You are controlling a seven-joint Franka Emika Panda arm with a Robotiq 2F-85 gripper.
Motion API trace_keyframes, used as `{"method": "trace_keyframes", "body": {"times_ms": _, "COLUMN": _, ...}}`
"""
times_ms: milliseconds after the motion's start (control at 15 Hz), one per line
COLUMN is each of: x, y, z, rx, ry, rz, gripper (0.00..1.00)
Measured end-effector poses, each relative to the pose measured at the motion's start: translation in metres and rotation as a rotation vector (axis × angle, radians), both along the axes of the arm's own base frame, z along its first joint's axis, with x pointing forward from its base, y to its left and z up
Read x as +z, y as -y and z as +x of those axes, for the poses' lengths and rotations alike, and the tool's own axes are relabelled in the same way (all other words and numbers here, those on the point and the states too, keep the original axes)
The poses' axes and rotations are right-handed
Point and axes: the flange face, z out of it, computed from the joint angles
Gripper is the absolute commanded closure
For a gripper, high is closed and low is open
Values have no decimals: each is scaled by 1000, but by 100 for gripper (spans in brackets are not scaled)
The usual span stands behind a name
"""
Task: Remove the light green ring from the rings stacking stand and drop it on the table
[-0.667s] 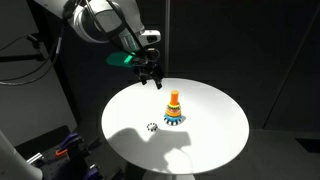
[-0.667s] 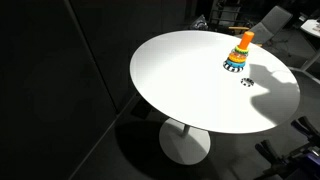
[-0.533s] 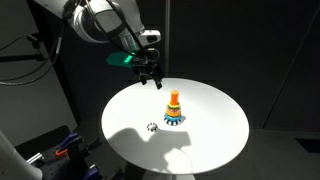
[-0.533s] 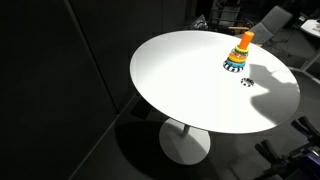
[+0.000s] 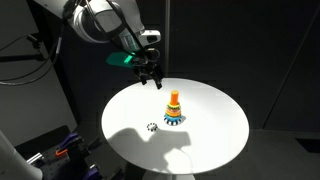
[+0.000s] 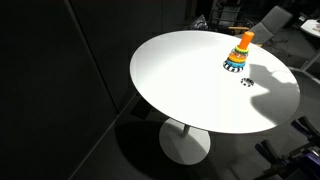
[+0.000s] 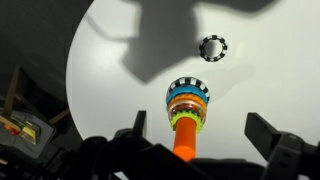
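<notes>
One rings stacking stand sits on the table, fingers wide apart.

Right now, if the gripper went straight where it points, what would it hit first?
Probably the orange top of the rings stacking stand, which the wrist view shows centred ahead of the open gripper; depth is unclear.

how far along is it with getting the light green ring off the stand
Done: nothing. The light green ring still sits on the rings stacking stand, under the orange top. In hand: the gripper hangs open and empty in the air, apart from the stand. Left: grasp the ring, lift it off, drop it on the table.
</notes>
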Motion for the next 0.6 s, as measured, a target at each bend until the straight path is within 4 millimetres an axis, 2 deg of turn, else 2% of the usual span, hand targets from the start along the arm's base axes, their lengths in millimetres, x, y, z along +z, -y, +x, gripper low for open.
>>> {"method": "trace_keyframes", "body": {"times_ms": 333, "x": -3, "y": -1, "z": 1, "rx": -1, "ry": -6, "rz": 1, "gripper": 0}}
{"method": "trace_keyframes", "body": {"times_ms": 600, "x": -8, "y": -6, "z": 9, "rx": -1, "ry": -15, "rz": 1, "gripper": 0}}
